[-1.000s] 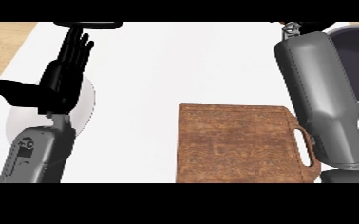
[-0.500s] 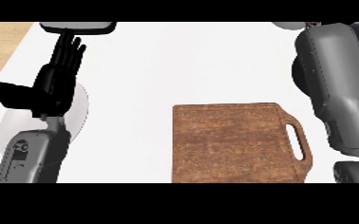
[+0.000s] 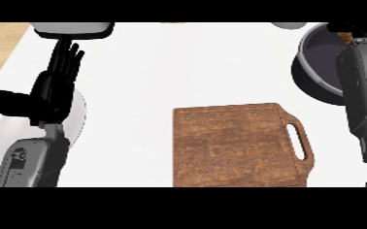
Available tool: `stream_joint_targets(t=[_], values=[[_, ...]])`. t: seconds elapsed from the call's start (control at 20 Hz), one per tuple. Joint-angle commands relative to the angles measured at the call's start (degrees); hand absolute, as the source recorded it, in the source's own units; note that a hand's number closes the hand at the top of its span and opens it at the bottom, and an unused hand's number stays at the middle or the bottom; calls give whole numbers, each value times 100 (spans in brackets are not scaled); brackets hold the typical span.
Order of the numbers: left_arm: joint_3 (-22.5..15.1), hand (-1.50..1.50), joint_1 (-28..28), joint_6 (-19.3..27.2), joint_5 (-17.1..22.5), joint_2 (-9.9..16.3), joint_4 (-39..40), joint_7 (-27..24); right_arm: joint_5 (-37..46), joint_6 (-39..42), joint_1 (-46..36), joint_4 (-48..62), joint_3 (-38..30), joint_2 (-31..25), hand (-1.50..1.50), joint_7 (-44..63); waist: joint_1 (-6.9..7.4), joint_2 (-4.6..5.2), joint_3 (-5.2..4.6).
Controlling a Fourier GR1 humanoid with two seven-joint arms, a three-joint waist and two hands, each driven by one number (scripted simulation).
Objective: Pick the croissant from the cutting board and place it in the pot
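The wooden cutting board (image 3: 237, 148) lies at the lower middle with its handle to the right, and nothing lies on it. A dark grey pot (image 3: 319, 63) stands at the far right. My right forearm runs along the right edge and over the pot. My right hand (image 3: 350, 29) shows only as a black patch at the pot's far rim. A small brown piece of the croissant (image 3: 346, 39) peeks out beside the hand, above the pot's inside. My left hand (image 3: 57, 85) rests open at the left, fingers up.
A white plate (image 3: 77, 111) lies under my left hand. At the far left stands a white object (image 3: 72, 28) with a dark underside. Another white thing (image 3: 288, 25) sits at the back near the pot. A wooden strip (image 3: 10, 36) shows at the counter's left edge.
My right forearm has swung right, off the cutting board's side and over the pot, which now shows. The left hand has stayed put.
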Motion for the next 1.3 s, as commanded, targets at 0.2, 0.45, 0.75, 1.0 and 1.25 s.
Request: stream_joint_targets(t=[0.2, 0.45, 0.75, 1.0, 1.25], values=[[146, 0, 71, -138, 95, 176, -300, 324, -538, -1041, 675, 364, -300, -294, 150, -398, -12, -15, 1], [-37, 0, 158, -42, -55, -99, -273, 33, -980, -1392, 598, 1442, -720, -867, 150, -1012, 63, 21, 7], [-95, 0, 88, -28, -102, -183, -164, -33, -2317, -1624, 675, 1740, -1588, -616, -150, -1687, 81, 40, 23], [166, 0, -162, -162, 9, 4, 212, -101, -2910, -1573, 688, 2201, -1712, -602, -150, -3074, 72, 52, 15], [196, 0, -26, -280, 60, 61, 39, -154, -3228, -1980, 297, 2083, -1812, -837, -150, -3792, 129, 50, 13]])
